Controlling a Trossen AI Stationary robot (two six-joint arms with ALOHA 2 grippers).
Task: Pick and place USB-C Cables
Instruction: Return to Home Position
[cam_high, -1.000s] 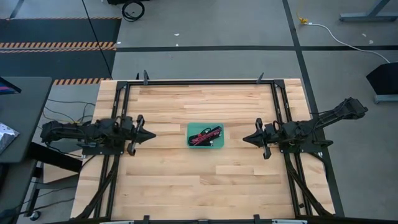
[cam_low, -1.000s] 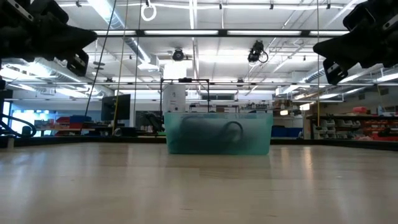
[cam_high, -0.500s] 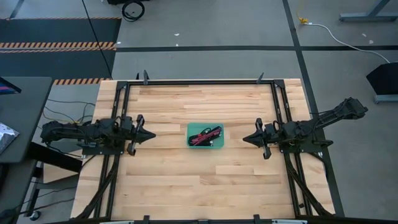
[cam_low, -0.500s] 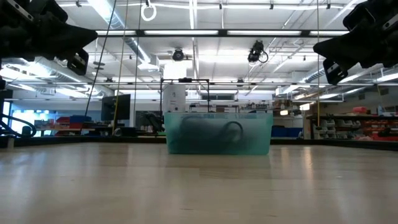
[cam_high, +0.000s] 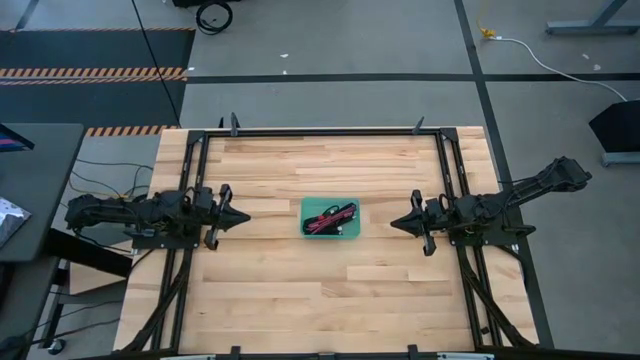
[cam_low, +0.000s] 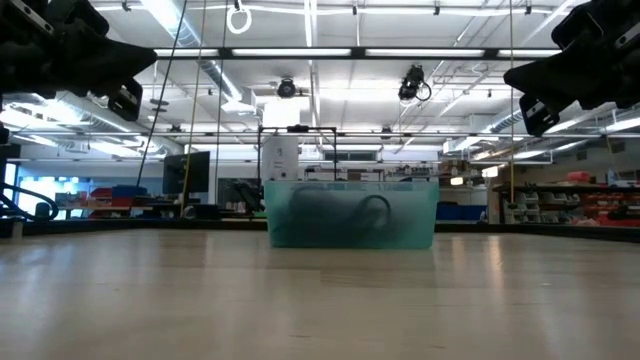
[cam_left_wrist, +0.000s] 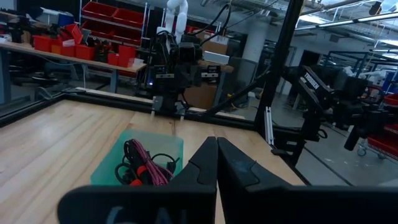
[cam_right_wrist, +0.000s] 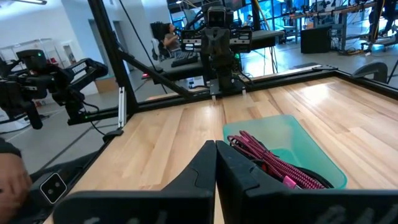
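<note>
A small teal bin (cam_high: 331, 217) sits at the middle of the table. Inside it lie the bundled USB-C cables (cam_high: 331, 218), black and red with a magenta one (cam_right_wrist: 273, 163) on top; in the left wrist view the cables (cam_left_wrist: 144, 167) show coiled in the bin. In the low view the bin (cam_low: 350, 213) stands on the tabletop with dark coils behind its wall. My left gripper (cam_high: 246, 217) hovers shut left of the bin. My right gripper (cam_high: 392, 223) hovers shut to its right. Both point at the bin and touch nothing.
A black metal frame (cam_high: 325, 131) runs along the table's far edge and down both sides by the arm bases. Bare wood (cam_high: 330, 290) lies near the front edge. One person sits far behind the table in the right wrist view.
</note>
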